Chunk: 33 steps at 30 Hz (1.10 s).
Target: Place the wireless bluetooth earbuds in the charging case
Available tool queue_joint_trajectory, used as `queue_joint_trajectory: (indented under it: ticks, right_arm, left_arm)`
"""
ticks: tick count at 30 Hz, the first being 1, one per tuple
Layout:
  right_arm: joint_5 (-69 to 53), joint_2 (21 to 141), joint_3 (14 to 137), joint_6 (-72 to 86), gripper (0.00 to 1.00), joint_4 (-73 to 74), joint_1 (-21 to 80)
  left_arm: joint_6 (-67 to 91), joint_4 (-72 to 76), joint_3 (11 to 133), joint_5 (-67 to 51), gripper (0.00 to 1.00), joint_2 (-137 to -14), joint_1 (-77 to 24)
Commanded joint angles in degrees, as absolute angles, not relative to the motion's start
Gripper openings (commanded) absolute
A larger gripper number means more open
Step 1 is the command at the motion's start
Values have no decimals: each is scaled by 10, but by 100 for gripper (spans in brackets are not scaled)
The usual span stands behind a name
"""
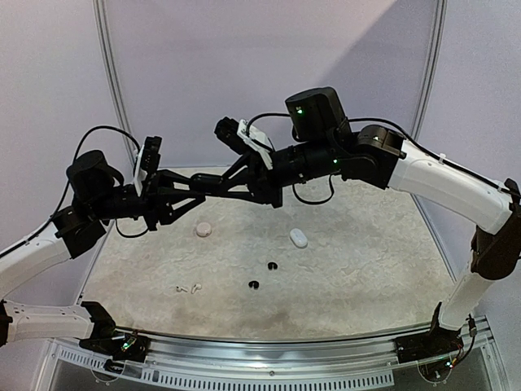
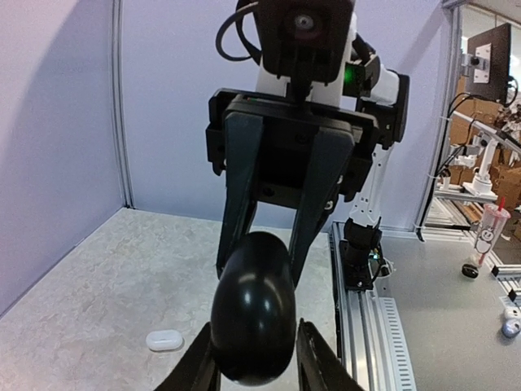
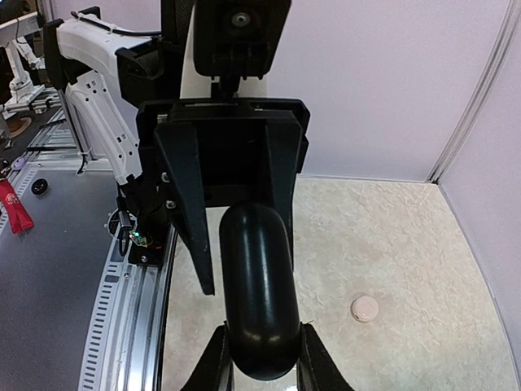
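Black case is clamped mid-air by right hand alone; with a knock from left hand it could be twisted loose and dropped onto the surface.

Bright even light, faint shadows, bowed picture edges

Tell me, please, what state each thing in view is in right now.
left gripper, partly open around black case
right gripper, shut on black case
black case, closed, held aloft by right gripper only
white case, closed, lying on table
pale round case, closed, on table
black earbuds, loose on table, uncased
white earbuds, loose on table, uncased
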<state>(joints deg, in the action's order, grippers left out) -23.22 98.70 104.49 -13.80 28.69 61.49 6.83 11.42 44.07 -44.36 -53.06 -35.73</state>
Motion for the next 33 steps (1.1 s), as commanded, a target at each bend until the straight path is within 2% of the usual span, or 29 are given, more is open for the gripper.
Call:
queue_joint_trajectory:
  ticks: [1,5,8,11,16,17,20,22,25,33]
  right_arm:
    - [-237,996,1052,-137,0,259,620]
    - [-238,998,1053,-137,0,257,620]
    - [-237,998,1053,-136,0,257,620]
    - [-236,998,1053,-135,0,258,620]
    - [-236,998,1053,-134,0,258,620]
    - [-234,999,1053,-134,6,258,621]
    - [-217,1002,1053,-123,39,251,621]
    - [-210,1003,1054,-113,51,240,620]
    - [-208,1011,1061,-106,55,235,620]
    - [-180,1033,1092,-102,54,260,619]
  left_arm:
    - [77,138,433,-481,34,-540,-378]
    - [75,140,434,-487,38,-542,-379]
    - [76,138,433,-484,27,-540,-379]
    - [78,137,430,-482,22,-537,-379]
    - [75,137,430,-479,0,-535,-379]
    - [75,136,429,-476,0,-535,-379]
    - [57,125,427,-465,0,-531,-379]
    - [23,110,426,-464,0,-528,-379]
    - [-6,95,428,-461,0,-525,-379]
    - [-64,52,428,-475,0,-518,-381]
